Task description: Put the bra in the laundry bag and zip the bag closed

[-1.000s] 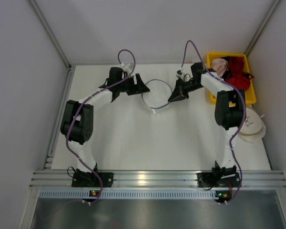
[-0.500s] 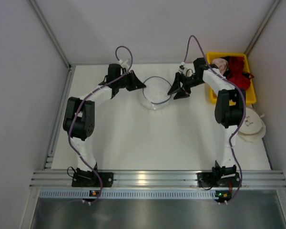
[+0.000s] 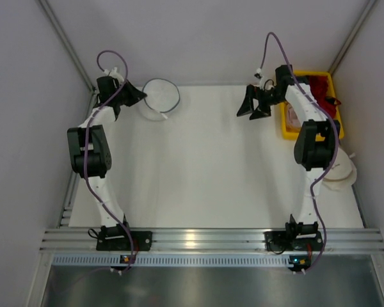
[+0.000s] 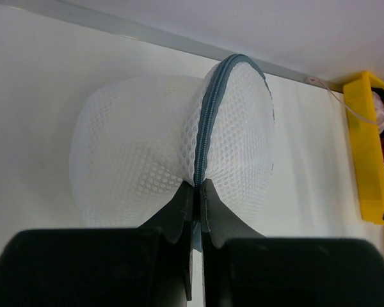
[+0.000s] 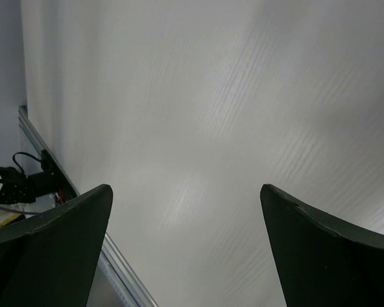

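Note:
The laundry bag, round white mesh with a blue-grey zip band, is at the table's far left corner, near the back wall. My left gripper is shut on its near edge, pinching the zip band between both fingers. The zip runs up and away from the jaws over the bulging mesh. The bra is hidden; I cannot make it out through the mesh. My right gripper stands wide open over bare table near the back right, with nothing between its fingers.
A yellow bin with a red garment stands at the back right, just behind my right arm; its side also shows in the left wrist view. A cream round pouch lies at the right edge. Walls enclose the table.
My left gripper closed on the bag and carried it from the table's middle back to the far left corner. My right gripper let go, opened wide and drew back toward the bin.

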You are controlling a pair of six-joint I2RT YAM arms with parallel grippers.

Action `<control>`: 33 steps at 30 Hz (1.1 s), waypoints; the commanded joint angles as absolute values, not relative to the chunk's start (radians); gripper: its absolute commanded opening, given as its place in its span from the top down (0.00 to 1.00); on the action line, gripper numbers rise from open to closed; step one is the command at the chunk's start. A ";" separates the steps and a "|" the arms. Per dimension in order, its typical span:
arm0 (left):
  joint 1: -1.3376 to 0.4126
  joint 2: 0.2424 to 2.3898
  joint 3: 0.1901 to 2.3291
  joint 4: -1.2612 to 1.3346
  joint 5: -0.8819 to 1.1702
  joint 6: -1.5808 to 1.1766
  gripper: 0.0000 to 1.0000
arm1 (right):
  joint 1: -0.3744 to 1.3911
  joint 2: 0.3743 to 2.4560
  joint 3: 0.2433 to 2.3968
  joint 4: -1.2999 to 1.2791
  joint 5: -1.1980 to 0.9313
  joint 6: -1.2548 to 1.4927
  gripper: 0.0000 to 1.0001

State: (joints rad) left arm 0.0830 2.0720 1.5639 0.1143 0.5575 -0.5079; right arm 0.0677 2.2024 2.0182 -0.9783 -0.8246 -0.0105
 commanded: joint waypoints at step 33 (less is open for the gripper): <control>0.183 1.522 1.458 -0.615 0.468 0.224 0.01 | 0.067 1.502 1.473 -0.770 -0.514 -0.292 0.01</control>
State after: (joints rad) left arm 0.1879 1.5784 1.5620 -0.5636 0.5236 0.1864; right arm 0.0681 1.5112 1.5379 -0.7479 -0.4511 -0.2756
